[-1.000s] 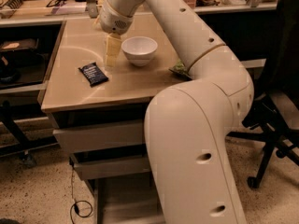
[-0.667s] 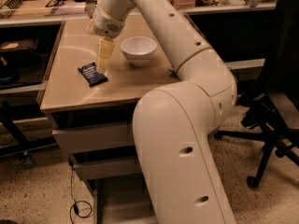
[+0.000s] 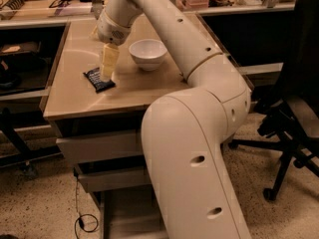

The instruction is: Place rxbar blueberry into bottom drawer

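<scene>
Smooth cream arm reaching over the glossy tan tabletop (image 3: 134, 91), pale gripper (image 3: 106, 76) pointing down onto the flat dark rxbar blueberry (image 3: 92, 76), its opening impossible to tell, round white bowl (image 3: 148, 53) beside, grey bottom drawer (image 3: 124, 214) pulled out below.

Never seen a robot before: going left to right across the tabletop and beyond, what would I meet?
rxbar blueberry, with the gripper right at it → white bowl → black office chair.
</scene>
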`<state>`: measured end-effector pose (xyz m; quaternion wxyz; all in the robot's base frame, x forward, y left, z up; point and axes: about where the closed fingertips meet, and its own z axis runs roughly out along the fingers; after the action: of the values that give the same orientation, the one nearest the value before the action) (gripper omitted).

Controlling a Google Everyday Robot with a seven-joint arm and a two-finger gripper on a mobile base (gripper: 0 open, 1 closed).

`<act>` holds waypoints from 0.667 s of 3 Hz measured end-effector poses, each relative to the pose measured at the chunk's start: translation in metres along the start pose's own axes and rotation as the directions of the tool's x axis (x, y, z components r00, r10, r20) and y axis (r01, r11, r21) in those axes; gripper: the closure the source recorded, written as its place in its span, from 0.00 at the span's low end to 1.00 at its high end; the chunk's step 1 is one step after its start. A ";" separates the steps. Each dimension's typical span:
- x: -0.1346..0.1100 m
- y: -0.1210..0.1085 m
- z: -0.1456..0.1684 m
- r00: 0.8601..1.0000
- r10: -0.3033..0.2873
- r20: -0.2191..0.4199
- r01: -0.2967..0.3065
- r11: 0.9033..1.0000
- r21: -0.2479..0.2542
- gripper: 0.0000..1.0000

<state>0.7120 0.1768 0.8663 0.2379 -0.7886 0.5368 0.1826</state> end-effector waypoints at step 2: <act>0.006 0.007 0.037 0.999 0.030 0.037 -0.029 0.999 -0.045 0.00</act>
<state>0.7066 0.1916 0.8317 0.2275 -0.7822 0.5395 0.2130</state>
